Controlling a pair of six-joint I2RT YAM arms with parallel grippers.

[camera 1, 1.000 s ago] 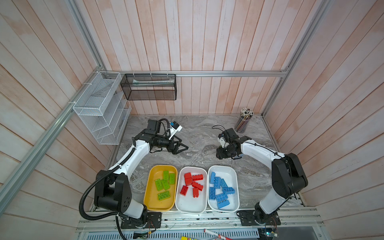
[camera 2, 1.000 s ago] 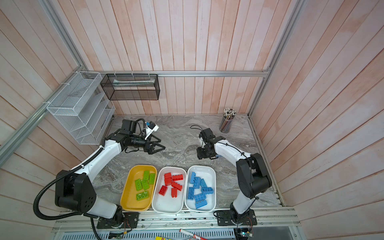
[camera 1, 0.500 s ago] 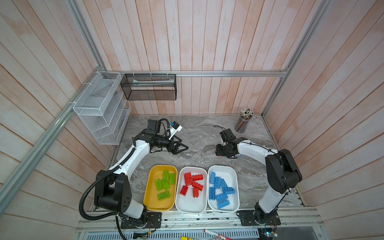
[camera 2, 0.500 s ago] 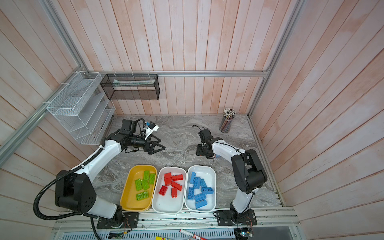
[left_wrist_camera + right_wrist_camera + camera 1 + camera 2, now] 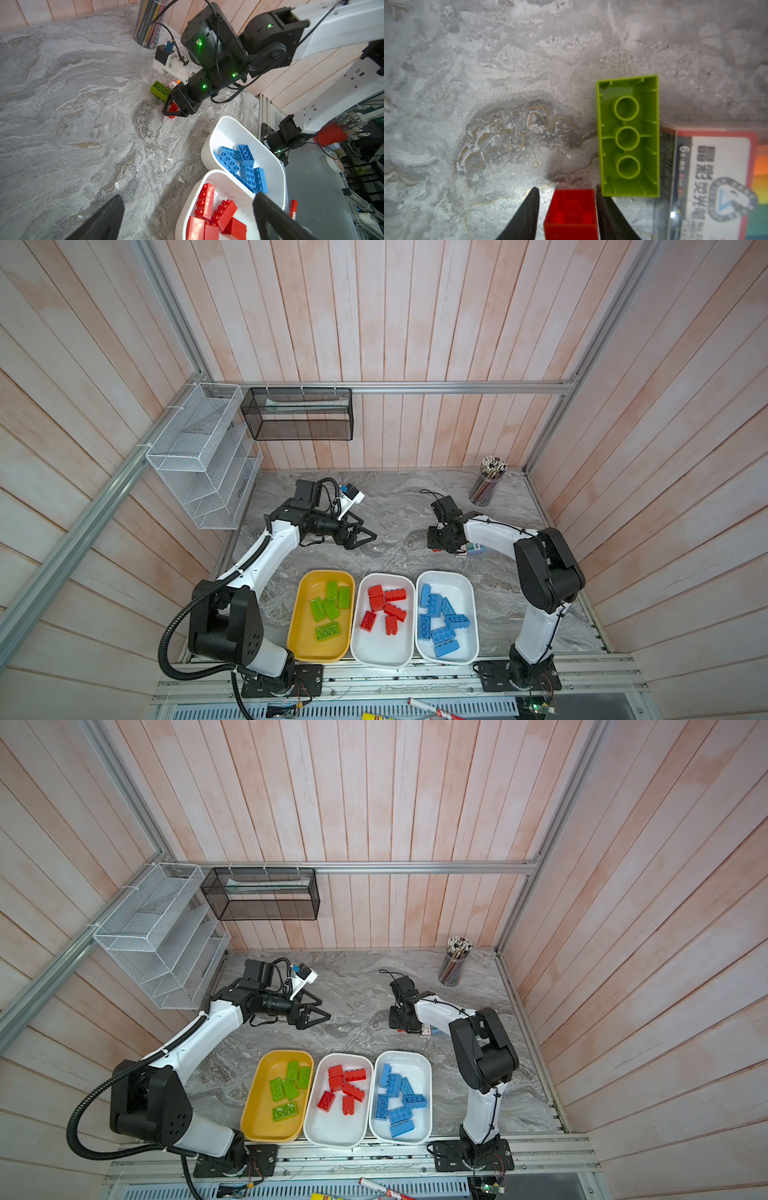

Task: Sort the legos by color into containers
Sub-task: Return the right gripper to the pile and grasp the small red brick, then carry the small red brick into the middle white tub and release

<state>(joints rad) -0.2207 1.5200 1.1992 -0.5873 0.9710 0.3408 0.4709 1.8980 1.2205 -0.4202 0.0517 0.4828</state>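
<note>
Trays (image 5: 380, 649): nearest; sorted bricks (image 5: 395, 611) inside, one colour each.
Left pincer (image 5: 364, 542): wide apart, empty, parked clear.
Right pincer (image 5: 566, 187): straddling small red brick (image 5: 571, 212) on surface (image 5: 488, 83), not yet clamped.
Green brick (image 5: 629, 135): upturned alongside, evidently next.

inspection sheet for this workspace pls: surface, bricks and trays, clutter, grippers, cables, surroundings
surface: grey marbled tabletop, no spills seen
job's things: green bricks in yellow tray; red bricks in middle white tray; blue bricks in end white tray; small red brick and upturned green brick loose on the table
clutter: rainbow pack beside the upturned green brick; pencil cup at the back
grippers: left gripper open, empty; right gripper straddles the small red brick, gap on one side
cables: black hose loops at left arm's base
surroundings: plank walls, white wire rack, black mesh basket
</note>
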